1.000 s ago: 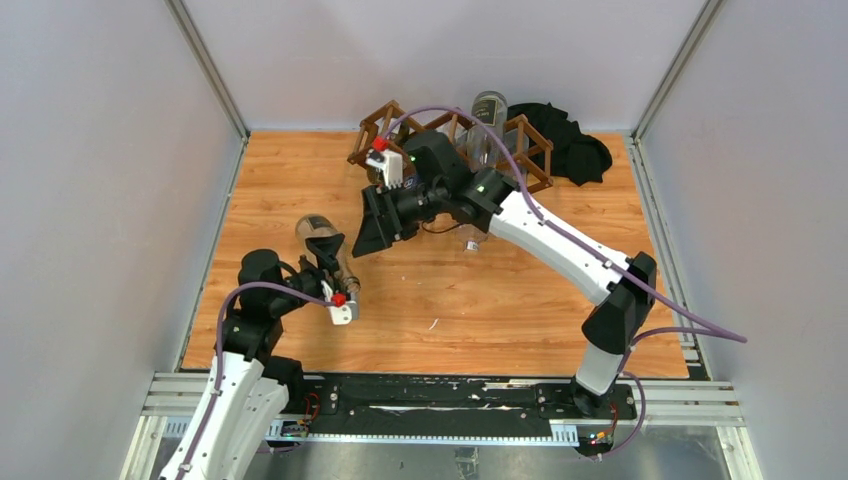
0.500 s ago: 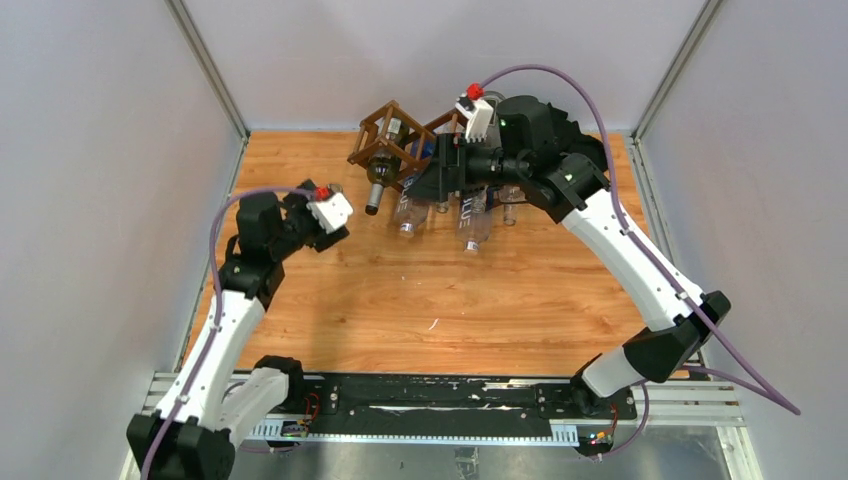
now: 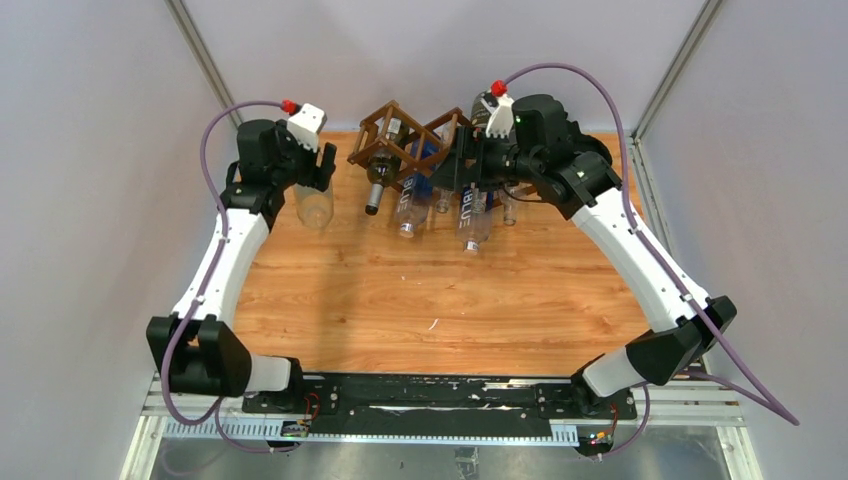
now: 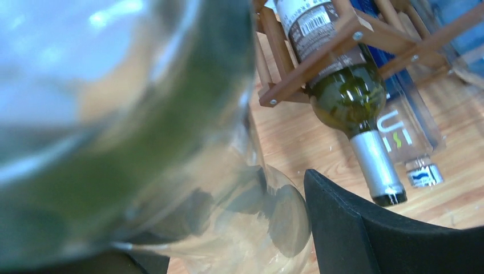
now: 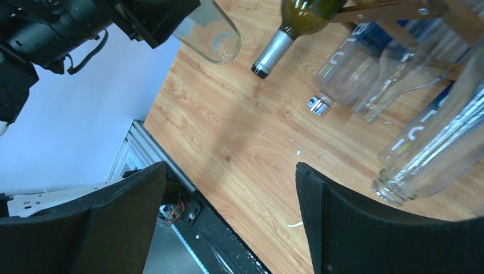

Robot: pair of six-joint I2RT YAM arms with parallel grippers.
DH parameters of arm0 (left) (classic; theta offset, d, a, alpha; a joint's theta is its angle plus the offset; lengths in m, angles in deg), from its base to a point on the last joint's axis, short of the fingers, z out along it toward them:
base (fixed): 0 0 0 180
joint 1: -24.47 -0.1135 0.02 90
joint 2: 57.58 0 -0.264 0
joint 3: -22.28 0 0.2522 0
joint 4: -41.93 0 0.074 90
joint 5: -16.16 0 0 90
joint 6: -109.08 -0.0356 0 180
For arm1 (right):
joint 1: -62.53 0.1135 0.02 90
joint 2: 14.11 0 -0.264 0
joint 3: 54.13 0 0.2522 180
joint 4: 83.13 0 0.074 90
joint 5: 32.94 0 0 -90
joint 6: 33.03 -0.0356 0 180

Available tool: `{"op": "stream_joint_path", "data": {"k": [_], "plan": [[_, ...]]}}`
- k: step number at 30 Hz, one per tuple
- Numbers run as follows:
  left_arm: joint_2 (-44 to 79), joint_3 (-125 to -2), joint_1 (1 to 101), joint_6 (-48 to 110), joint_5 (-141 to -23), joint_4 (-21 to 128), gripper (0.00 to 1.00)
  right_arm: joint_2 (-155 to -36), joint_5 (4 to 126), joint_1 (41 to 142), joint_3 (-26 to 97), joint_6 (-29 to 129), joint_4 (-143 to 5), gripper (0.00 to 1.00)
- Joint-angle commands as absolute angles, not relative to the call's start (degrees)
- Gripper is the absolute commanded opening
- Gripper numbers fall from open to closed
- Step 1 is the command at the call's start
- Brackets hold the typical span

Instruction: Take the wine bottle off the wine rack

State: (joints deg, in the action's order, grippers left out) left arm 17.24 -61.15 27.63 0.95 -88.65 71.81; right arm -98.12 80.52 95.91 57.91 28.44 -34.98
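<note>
the left gripper (image 3: 313,178) is closed around a clear bottle (image 3: 314,206) at the far left of the table (image 3: 450,300). the right gripper (image 5: 228,177) stands wide open and holds nothing, beside the wine rack (image 4: 313,65), where a green wine bottle (image 3: 380,172) lies with its neck down.

Left gripper (image 3: 312,168) swings its clear bottle (image 3: 314,205) up beside the wine rack (image 4: 319,60); right gripper (image 5: 231,168) retreats over it, opening.
</note>
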Motion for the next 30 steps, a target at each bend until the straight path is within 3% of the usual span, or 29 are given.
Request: {"op": "stream_joint_path", "data": {"k": [1, 14, 30], "plan": [[20.0, -67.8, 25.8, 8.1, -87.6, 64.8, 0.0, -97.2, 78.1, 93.5, 57.7, 28.3, -34.0, 0.88], [31.4, -65.6, 22.4, 11.4, -87.5, 45.5, 0.0, -98.0, 78.1, 87.1, 57.2, 27.2, -32.7, 0.88], [47.7, -77.5, 23.3, 15.5, -90.8, 35.2, 0.0, -101.1, 76.4, 85.2, 57.0, 27.2, -32.5, 0.86]]}}
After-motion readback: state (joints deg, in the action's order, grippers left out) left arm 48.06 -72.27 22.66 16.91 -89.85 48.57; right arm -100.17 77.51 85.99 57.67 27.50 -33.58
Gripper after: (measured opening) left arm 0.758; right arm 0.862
